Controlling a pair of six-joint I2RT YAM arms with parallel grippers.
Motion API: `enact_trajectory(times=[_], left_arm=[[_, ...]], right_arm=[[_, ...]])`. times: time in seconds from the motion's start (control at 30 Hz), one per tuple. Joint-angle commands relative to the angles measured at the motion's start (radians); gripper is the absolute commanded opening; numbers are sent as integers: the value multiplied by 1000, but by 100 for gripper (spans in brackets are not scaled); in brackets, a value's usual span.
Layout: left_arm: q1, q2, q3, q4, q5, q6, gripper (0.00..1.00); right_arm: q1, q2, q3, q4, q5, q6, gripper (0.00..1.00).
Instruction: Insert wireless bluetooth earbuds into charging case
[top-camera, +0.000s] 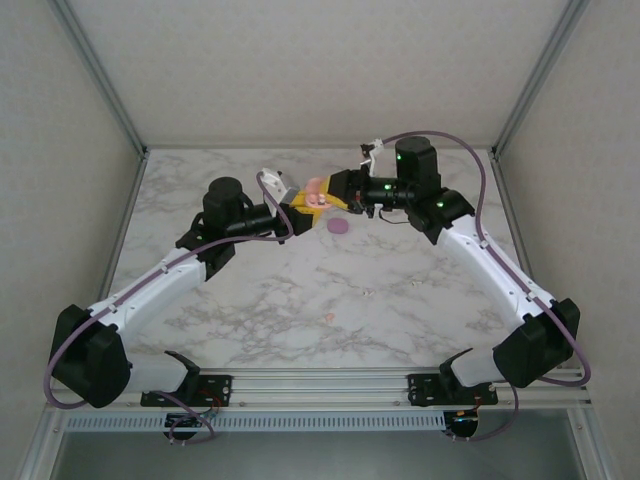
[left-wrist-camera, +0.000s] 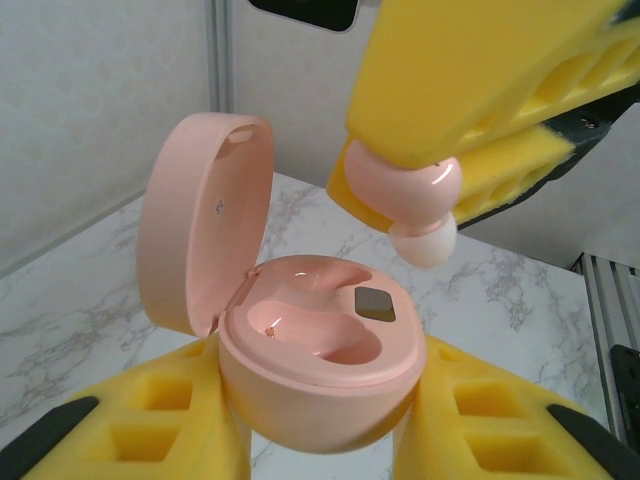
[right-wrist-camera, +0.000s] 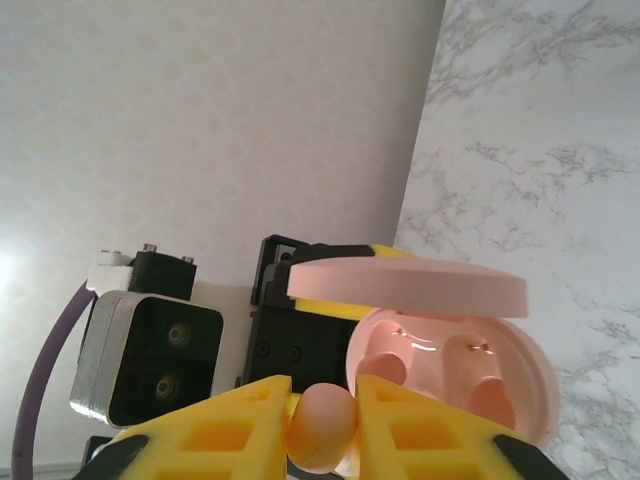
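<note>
Left gripper clamped 1 open pink case, base in view; right gripper pinched 1 earbud, half hidden, at case's 1 o'clock. 1 purple blob on table, unidentifiable.

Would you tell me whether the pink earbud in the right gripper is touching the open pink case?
Apart: in the left wrist view, marble table shows between the earbud and the case below it.

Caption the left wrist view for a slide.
Left gripper holds the open pink case; right gripper holds a pink earbud just above it.
</note>
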Motion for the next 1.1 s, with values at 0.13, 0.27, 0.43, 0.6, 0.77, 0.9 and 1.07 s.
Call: enact_trajectory(times=[0.13,0.27,0.43,0.6,0.77,0.9,1.07], left_arm=[[-13,11,25,67,-1,-13,25],[-13,10,27,75,8,-14,25],[-13,11,32,72,21,-13,25],[-16,11,39,66,27,-10,25],[-20,11,43,59,24,-8,25],[-22,6,43,68,23,-17,25],[-21,6,41,94,23,-40,25]], right_arm=[[45,-24,-6,57,62,-22,21],[54,-24,-9,52,86,-32,21],[56,-33,-16,54,119,-40,21],[66,-31,-12,49,146,-46,21],[76,-20,-2,36,159,-55,21],[84,-15,9,-3,184,-79,21],[96,-8,27,-47,209,-110,23]])
